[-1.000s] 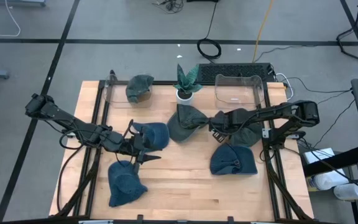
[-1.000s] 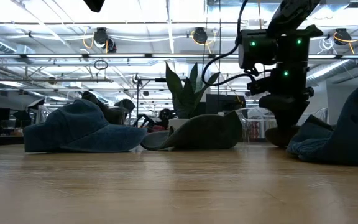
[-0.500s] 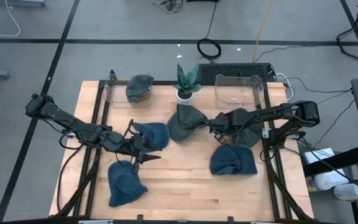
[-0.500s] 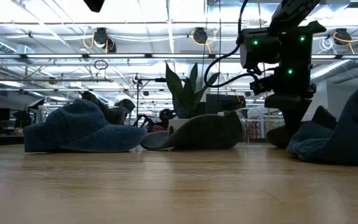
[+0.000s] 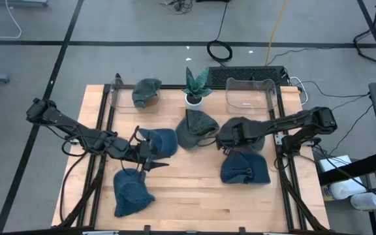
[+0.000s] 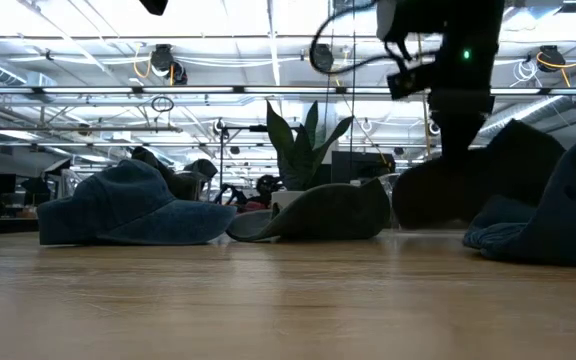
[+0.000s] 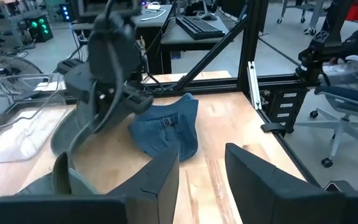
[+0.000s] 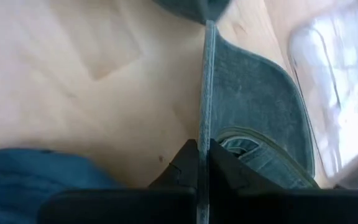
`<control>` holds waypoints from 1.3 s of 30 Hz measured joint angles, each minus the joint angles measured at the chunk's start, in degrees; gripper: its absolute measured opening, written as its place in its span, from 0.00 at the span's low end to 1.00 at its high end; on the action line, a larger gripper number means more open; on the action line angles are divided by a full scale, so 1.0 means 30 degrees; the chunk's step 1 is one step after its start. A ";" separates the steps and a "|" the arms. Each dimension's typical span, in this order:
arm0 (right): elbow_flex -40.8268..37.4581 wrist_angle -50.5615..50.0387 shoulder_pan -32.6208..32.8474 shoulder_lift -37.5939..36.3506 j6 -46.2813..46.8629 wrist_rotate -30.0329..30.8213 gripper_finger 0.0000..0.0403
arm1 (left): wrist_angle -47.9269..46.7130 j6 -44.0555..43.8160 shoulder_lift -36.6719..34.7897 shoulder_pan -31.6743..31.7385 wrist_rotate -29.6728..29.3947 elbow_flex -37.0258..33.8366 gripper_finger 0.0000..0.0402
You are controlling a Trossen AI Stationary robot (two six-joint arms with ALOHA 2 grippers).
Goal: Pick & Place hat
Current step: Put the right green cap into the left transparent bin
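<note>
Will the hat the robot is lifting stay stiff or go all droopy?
Probably droopy. The grey-green hat hangs slack under the right pincer, which is shut on its thin brim. The brim looks flat there, so likely a bit stiffer. It seems light: one pinch lifts it.

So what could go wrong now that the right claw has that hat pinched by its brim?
The right claw grips only the thin brim edge of the green hat, so the hat could slip out. Lifted, it hangs close to the grey hat and blue hat and might drag them.

I am seeing the wooden table (image 5: 194,196) carrying several denim caps (image 5: 245,169); a potted plant (image 5: 195,87); two clear bins (image 5: 252,93).
</note>
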 joint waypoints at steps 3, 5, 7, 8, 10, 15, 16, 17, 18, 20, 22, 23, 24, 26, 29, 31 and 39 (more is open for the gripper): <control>0.0979 -0.0355 0.0488 0.0000 -0.0074 0.0008 0.00 | -0.0030 0.0156 -0.0217 0.0127 -0.0007 0.0012 0.38; 0.1656 -0.0738 0.0792 0.0000 -0.0082 0.0002 0.00 | -0.0515 0.0231 -0.0520 0.0211 0.0004 0.0012 0.39; 0.2389 -0.1314 0.1086 0.0000 -0.0084 0.0011 0.00 | -0.0643 0.0213 -0.0831 0.0347 -0.0006 0.0008 0.41; 0.2830 -0.1730 0.1252 0.0002 -0.0079 0.0015 0.00 | -0.0842 0.0227 -0.1046 0.0449 -0.0015 0.0015 0.42; 0.3730 -0.2757 0.1544 0.0007 -0.0027 0.0002 0.00 | -0.1328 0.0144 -0.1411 0.0542 -0.0033 0.0009 0.43; 0.6281 -0.5514 0.2098 0.0007 0.0418 0.0021 0.00 | -0.1619 0.0088 -0.2194 0.0719 -0.0044 0.0007 0.44; 0.6739 -0.5888 0.2166 0.0007 0.0477 0.0060 0.00 | -0.1738 0.0121 -0.2328 0.0733 -0.0052 0.0011 0.44; 0.7207 -0.6105 0.2203 0.0007 0.0500 0.0107 0.00 | -0.1854 0.0197 -0.2459 0.0733 -0.0109 0.0007 0.44; 0.7624 -0.6160 0.2243 -0.0005 0.0509 0.0185 0.00 | -0.1818 0.0296 -0.2531 0.0733 -0.0213 0.0007 0.43; 0.8327 -0.5902 0.2352 -0.0226 0.0461 0.0506 0.00 | -0.1888 0.0623 -0.2708 0.0727 -0.0475 0.0007 0.42; 0.8974 -0.5096 0.2378 -0.0341 0.0123 0.0589 0.00 | -0.1872 0.0948 -0.2787 0.0733 -0.0525 0.0007 0.41; 0.9184 -0.4787 0.2376 -0.0479 -0.0104 0.0623 0.00 | -0.1879 0.1054 -0.2817 0.0733 -0.0544 0.0007 0.41; 0.9300 -0.4402 0.2377 -0.0624 -0.0334 0.0609 0.00 | -0.1899 0.1198 -0.2854 0.0733 -0.0546 0.0007 0.40; 0.9441 -0.3101 0.2351 -0.0940 -0.0885 0.0577 0.00 | -0.1891 0.1407 -0.2882 0.0733 -0.0554 0.0007 0.39; 0.9441 -0.0953 0.2194 -0.1567 -0.1893 0.0572 0.00 | -0.1942 0.1945 -0.2874 0.0733 -0.0545 0.0007 0.38; 0.9441 0.0655 0.2008 -0.1849 -0.2658 0.0569 0.00 | -0.1929 0.2401 -0.2874 0.0733 -0.0546 0.0007 0.38; 0.9441 0.5924 0.1527 -0.2198 -0.5196 0.0481 0.00 | -0.1789 0.4727 -0.2867 0.0724 -0.1040 0.0007 0.41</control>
